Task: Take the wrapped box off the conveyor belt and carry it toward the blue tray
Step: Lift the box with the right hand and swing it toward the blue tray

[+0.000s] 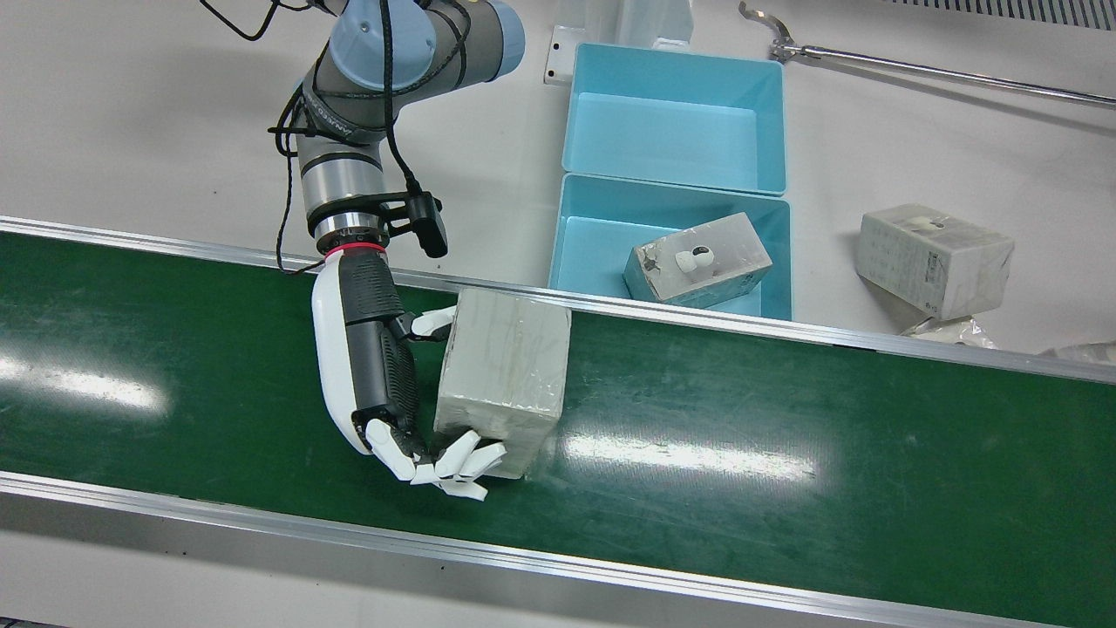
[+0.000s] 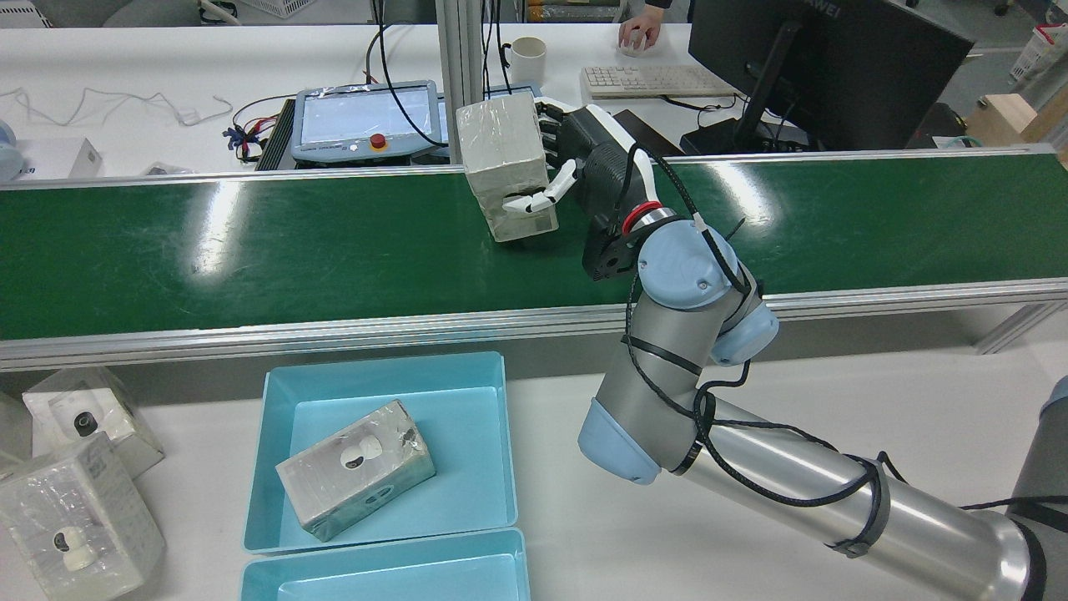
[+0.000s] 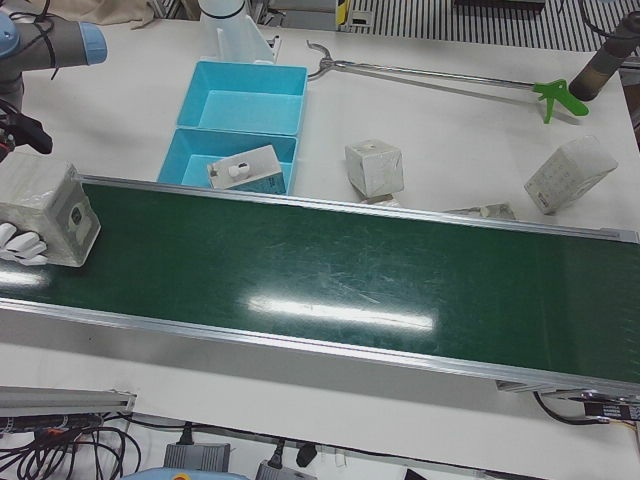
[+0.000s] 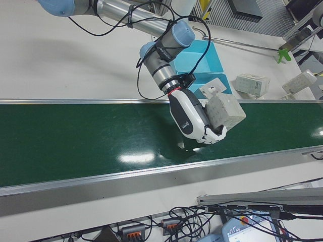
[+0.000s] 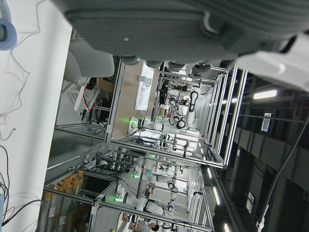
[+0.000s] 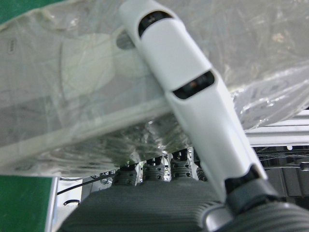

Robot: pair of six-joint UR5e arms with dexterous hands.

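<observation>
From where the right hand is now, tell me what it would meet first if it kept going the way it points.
Nothing new: the right hand already grips the wrapped box. It points across the green conveyor belt toward the operators' aluminium rail, probably met next, though its height is unclear.

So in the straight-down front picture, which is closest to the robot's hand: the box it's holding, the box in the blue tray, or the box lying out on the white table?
1. The held wrapped box, gripped by the right hand over the belt.
2. The box in the blue tray, beyond the belt's far rail.
3. The loose box on the table, past the tray toward the view's right.
</observation>
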